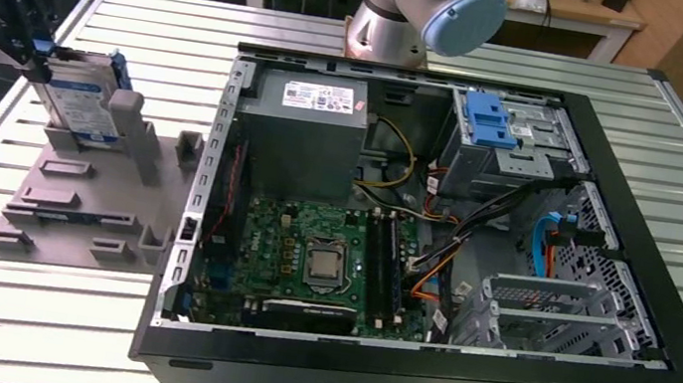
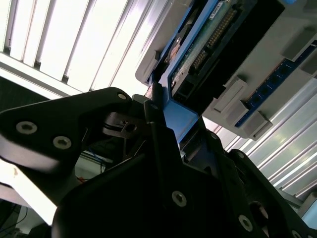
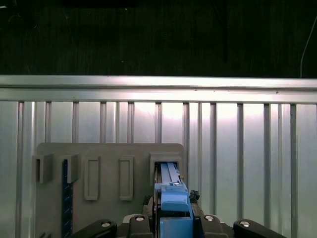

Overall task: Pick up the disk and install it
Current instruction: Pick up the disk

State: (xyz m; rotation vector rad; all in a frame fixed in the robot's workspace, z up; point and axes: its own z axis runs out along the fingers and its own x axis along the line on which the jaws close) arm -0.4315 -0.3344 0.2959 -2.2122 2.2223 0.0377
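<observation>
The tool [image 3: 172,201] pinches the disk [image 1: 76,102] by its blue frame, upright in the grey holder [image 1: 77,215] on the counter [image 1: 14,326]. I judge this the pick-up stage; freeing it needs a straight lift.

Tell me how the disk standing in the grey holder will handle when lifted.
The disk looks like a rigid metal slab, so probably stiff and dense. Standing on edge in the grey holder, it may tip once freed. Its smooth blue carrier could be slippery.
</observation>
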